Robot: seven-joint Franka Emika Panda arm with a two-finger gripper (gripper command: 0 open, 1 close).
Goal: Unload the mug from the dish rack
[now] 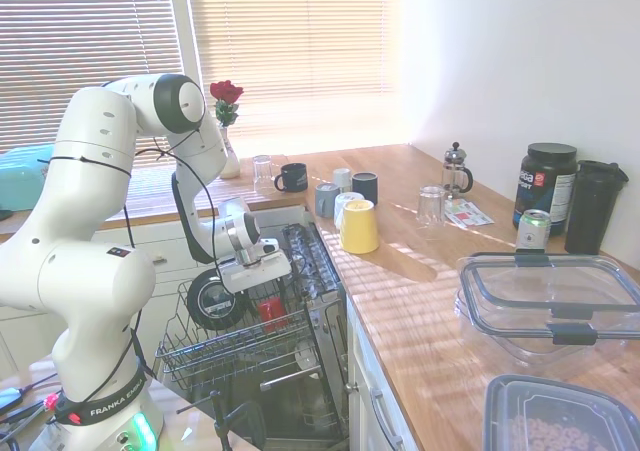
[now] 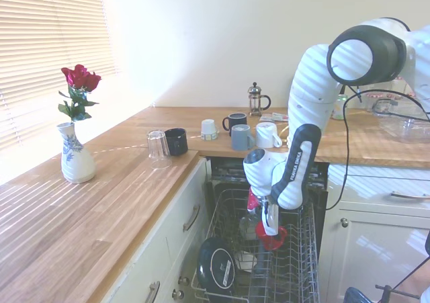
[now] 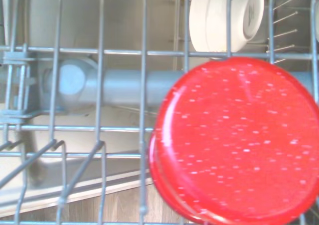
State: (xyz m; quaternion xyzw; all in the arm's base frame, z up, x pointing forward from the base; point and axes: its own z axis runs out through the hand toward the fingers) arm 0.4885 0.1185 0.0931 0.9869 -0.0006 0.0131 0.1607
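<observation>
Unloading has barely begun: the red mug [image 2: 272, 236] sits upside down among the tines of the dish rack [image 2: 295, 269], its base facing up, and none of it has left the basket. The gripper [image 2: 267, 226] hangs directly over it, so close that the fingers seem to reach the mug's rim, but whether they are apart or clamped on it cannot be told from either exterior view. Grasping, lifting clear of the tines and setting the mug on the counter [image 1: 420, 281] all appear to remain.

From the wrist view the mug's base is a glossy red disc, smooth and round, speckled with bright droplets or glints. The rack is thin grey coated wire in a rectangular grid with upright prongs. A white ceramic piece [image 3: 224, 15] lies behind the mug, and a round black lid-like item [image 1: 212, 299] leans in the rack's near corner. The counter is warm, oiled wood planking.
</observation>
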